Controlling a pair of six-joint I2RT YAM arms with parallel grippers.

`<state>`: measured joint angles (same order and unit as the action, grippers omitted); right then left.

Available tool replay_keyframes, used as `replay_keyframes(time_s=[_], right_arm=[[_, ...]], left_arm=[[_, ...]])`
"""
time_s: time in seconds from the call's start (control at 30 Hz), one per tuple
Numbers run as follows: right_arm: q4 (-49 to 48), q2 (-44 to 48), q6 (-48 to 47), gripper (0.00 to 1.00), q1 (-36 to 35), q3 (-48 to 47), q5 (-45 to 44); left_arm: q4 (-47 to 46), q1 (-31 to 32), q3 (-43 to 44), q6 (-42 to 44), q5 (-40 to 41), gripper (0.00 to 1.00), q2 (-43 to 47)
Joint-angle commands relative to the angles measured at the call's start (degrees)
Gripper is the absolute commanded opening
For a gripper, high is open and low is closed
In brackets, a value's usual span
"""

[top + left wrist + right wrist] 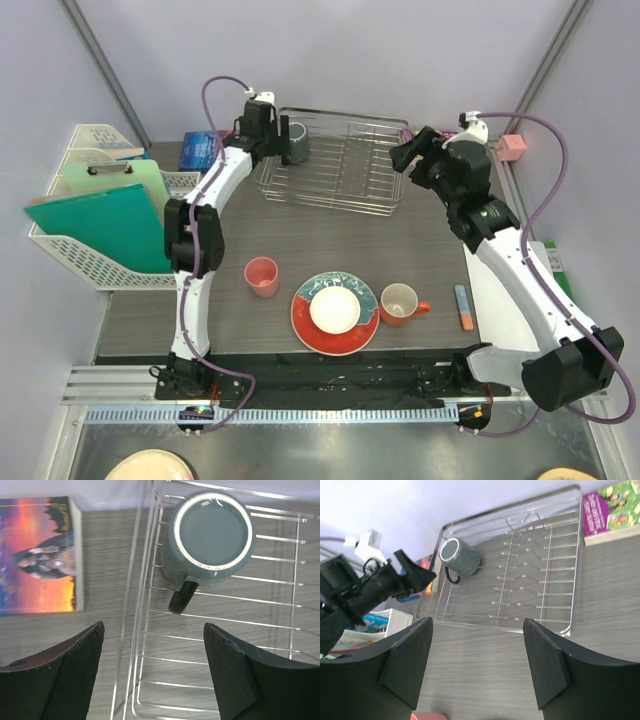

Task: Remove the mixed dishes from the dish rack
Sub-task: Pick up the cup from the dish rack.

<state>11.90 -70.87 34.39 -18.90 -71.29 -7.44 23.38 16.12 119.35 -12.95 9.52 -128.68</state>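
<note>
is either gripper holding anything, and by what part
Nothing: left gripper and right gripper are both open; the dark grey mug sits ungripped in the dish rack.

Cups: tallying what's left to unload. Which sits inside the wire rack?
The dark grey mug, inside the dish rack at its far-left corner; the pink cup and orange mug stand on the table.

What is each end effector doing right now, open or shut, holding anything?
Left end effector: open, empty, near the dark grey mug.
Right end effector: open, empty.
</note>
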Motion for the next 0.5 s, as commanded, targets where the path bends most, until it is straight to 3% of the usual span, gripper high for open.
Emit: replay_keyframes(time_s=[0.0,0.47], right_arm=[[-9.1,3.5,1.6,0.78,-1.1,5.9,1.5],[-7.9,4.5,4.6,0.75,-2.1,12.3,3.6]], left_arm=[[-6.8,0.4,5.8,5.8,-4.9,0.78,-2.1],[-9.7,1.3,8.5,6.5,-8.7,0.73,-11.3]])
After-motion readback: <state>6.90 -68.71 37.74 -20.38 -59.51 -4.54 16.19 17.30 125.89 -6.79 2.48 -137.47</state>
